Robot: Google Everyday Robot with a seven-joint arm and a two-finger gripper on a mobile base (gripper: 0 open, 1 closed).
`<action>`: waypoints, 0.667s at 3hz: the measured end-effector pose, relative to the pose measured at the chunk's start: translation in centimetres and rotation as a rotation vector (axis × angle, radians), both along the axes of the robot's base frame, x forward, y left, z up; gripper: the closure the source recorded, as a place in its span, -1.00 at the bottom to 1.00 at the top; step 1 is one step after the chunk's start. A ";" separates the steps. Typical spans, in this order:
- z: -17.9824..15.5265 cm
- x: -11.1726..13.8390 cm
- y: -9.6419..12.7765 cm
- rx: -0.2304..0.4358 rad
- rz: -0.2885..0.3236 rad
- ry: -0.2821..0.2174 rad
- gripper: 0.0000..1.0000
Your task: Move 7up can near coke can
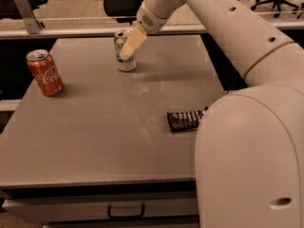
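The 7up can (pixel 123 56), pale silvery-white with greenish markings, stands upright at the far middle of the grey table (pixel 104 127). The coke can (pixel 44 72), red with white script, stands upright near the table's left edge, well apart from the pale can. My gripper (pixel 130 44) reaches in from the upper right on the white arm; its tan fingers (pixel 134 39) lie across the front of the 7up can's upper half. The can rests on the table.
A dark snack bar (pixel 185 119) lies at the right side of the table, beside my white arm's large lower segment (pixel 247 160). A drawer handle (pixel 126 212) shows below the table front. Office chairs stand behind a rail at the back.
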State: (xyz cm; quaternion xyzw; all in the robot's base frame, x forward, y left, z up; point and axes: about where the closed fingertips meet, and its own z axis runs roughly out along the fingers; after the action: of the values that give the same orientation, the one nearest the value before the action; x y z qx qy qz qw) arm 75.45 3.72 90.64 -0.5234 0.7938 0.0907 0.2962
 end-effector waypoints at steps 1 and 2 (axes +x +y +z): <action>-0.3 -0.2 1.4 0.020 0.030 0.017 -1.00; -0.1 -1.2 2.6 0.034 0.083 0.026 -0.72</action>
State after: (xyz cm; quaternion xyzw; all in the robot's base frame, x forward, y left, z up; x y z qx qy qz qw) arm 74.25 6.36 90.50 -0.5496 0.7735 0.1230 0.2907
